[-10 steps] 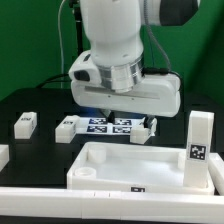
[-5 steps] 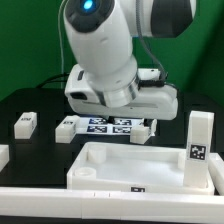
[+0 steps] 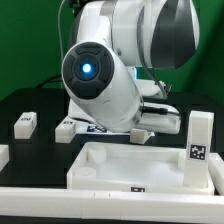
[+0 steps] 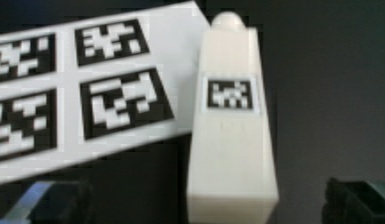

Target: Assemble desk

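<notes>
Upright leg (image 3: 200, 135) at panel (image 3: 100, 178) corner; lying leg (image 4: 230, 110) beside marker board (image 4: 82, 90)

1. No letters, numbers or brand names can be read in either view. The only signs are black-and-white square tags.
2. The marker board (image 4: 100, 70) carries four such tags, and two of them are cut off by the picture edge.
3. The lying leg (image 4: 233, 150) just beside this board has one tag on its upper face.
4. The upright leg (image 3: 201, 128) bears one tag midway up its front.
5. Two short legs (image 3: 24, 123) (image 3: 66, 128) each show a small tag.
6. The panel (image 3: 110, 156) has a tiny dark tag on its front wall, too small to make out.
</notes>
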`<state>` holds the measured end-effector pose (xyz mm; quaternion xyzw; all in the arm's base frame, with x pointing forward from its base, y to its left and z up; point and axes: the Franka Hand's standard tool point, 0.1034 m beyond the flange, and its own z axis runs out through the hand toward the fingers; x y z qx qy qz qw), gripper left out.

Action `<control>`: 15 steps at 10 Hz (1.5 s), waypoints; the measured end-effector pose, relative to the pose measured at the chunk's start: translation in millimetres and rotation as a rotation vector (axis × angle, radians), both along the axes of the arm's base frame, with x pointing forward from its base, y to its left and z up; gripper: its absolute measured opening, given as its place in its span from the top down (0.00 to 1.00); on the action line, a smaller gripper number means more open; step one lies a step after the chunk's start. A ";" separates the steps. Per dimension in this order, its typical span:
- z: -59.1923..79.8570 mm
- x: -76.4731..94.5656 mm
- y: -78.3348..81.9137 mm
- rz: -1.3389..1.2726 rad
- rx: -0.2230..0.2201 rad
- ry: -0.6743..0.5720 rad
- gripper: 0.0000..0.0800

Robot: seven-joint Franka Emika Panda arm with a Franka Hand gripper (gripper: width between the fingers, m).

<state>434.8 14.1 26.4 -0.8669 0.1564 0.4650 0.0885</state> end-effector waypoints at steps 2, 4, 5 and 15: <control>-5.5 -7.3 6.7 0.005 -0.003 0.018 0.19; -15.2 -15.3 7.8 0.005 -0.007 0.027 0.19; -18.1 -16.7 8.4 0.005 -0.009 0.021 0.19; -10.7 -9.8 5.5 0.026 0.009 -0.003 0.63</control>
